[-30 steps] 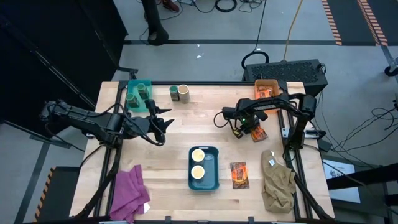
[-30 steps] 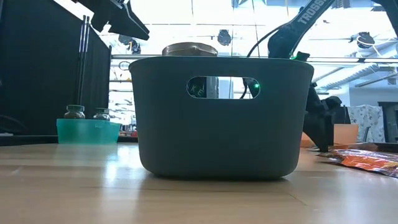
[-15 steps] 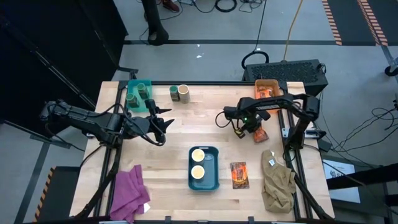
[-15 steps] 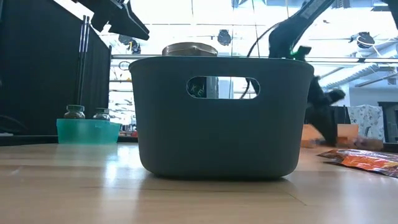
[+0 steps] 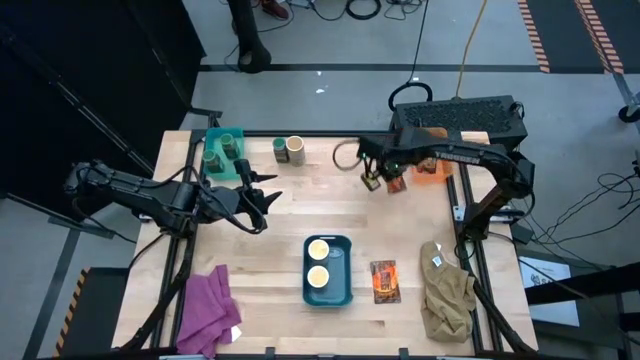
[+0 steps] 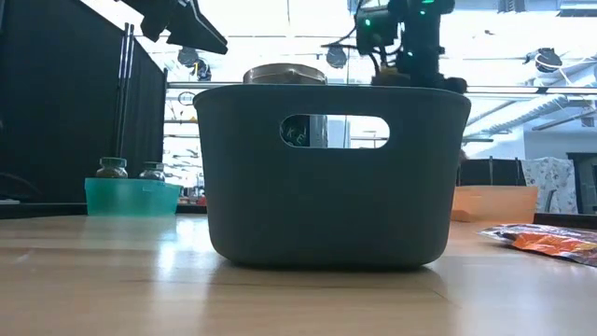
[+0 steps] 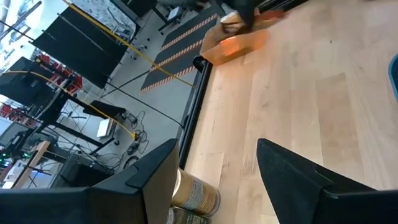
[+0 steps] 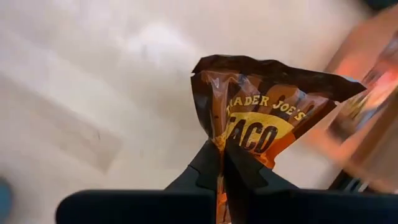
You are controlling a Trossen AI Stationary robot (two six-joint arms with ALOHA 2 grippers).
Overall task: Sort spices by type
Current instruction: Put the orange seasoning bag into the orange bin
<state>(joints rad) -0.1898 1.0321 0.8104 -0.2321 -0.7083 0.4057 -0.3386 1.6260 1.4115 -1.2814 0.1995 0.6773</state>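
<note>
My right gripper hangs high over the far right of the table, shut on a flat orange-and-black packet. The orange bin behind it is partly covered by the arm. A second packet lies flat near the front. Two cream-topped jars stand in the blue bin. Green jars stand in the teal bin, and two more jars stand on the table beside it. My left gripper waits open at mid-left, above the table. My right gripper pinches one end of the packet between its two fingers, from above, pointing steeply down. The packet hangs below the fingers, creased at the pinch and lifted clear of the table.
A khaki cloth lies at the front right and a purple cloth at the front left. Bare wood runs between the blue bin and the far jars. In the low view the dark bin fills the middle.
My right gripper has risen sharply from the table and swung toward the far edge and a little left, tipping to point more steeply down. The packet it was on has come up with it, lifted clear of the table.
</note>
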